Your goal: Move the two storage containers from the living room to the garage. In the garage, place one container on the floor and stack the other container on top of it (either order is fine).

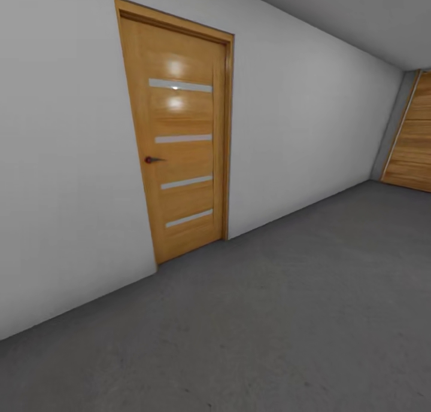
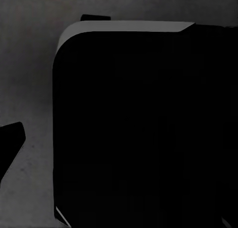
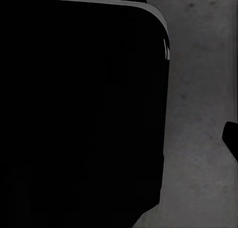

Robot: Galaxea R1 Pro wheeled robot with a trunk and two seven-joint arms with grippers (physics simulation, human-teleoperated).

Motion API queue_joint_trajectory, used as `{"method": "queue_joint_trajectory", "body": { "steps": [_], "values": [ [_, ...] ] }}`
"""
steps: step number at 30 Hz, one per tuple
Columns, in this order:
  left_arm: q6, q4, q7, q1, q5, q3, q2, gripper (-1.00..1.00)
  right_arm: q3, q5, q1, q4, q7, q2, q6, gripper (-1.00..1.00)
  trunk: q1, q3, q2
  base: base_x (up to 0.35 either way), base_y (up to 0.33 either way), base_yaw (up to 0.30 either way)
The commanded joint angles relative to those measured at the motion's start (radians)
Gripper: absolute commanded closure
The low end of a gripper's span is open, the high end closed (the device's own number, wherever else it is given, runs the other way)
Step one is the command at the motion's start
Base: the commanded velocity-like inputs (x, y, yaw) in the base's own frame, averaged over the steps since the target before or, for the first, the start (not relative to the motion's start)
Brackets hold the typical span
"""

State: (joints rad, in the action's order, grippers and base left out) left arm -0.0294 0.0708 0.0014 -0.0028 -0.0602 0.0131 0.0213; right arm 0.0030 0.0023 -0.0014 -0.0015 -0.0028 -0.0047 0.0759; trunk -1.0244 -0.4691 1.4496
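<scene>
I am in the garage, and the two storage containers are out of view. The dark grey speckled concrete floor [image 1: 287, 316] stretches ahead of me to the pale grey wall [image 1: 299, 119]. In the left wrist view a black fingertip [image 2: 10, 143] pokes in over the floor [image 2: 29, 79]. In the right wrist view another black fingertip [image 3: 231, 138] shows over the floor [image 3: 198, 114]. Nothing shows at either tip, and I cannot tell how the jaws stand.
An orange wooden door [image 1: 179, 137] with four glass slits stands shut in the wall ahead to the left. A second wooden panel [image 1: 413, 143] closes the far right end. A black rounded part of my own body [image 2: 139, 128] [image 3: 79, 109] blocks much of both wrist views.
</scene>
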Motion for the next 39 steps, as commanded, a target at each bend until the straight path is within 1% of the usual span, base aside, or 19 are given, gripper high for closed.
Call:
{"method": "queue_joint_trajectory", "body": {
  "steps": [1,8,13,27,39],
  "values": [
    [-0.003,0.0,0.0,0.0,-0.006,0.001,0.0,-1.0,0.0,-0.001,0.0,0.0,0.0,0.0,0.003,-1.0,-0.001,-0.001,0.0,0.322,-0.074,0.0],
    [-0.002,0.0,0.0,0.0,-0.006,0.001,0.0,-1.0,-0.006,-0.003,0.0,0.0,0.0,0.001,-0.009,-1.0,-0.001,-0.001,0.0,0.322,-0.077,0.0],
    [-0.003,0.0,0.0,0.0,-0.006,0.001,0.0,-1.0,-0.006,-0.004,0.0,0.0,0.0,0.002,-0.002,-1.0,-0.001,-0.001,0.0,0.322,-0.093,0.0],
    [-0.003,0.0,0.0,0.0,-0.006,0.001,0.0,-1.0,-0.007,-0.004,0.0,0.0,0.0,0.002,0.001,-1.0,-0.001,-0.001,0.0,0.315,-0.154,0.005],
    [-0.002,0.0,0.0,0.0,-0.006,0.001,0.0,-1.0,-0.004,-0.001,0.0,0.0,0.0,0.002,0.002,-1.0,-0.001,-0.001,0.0,0.312,-0.163,0.228]
  ]
}}
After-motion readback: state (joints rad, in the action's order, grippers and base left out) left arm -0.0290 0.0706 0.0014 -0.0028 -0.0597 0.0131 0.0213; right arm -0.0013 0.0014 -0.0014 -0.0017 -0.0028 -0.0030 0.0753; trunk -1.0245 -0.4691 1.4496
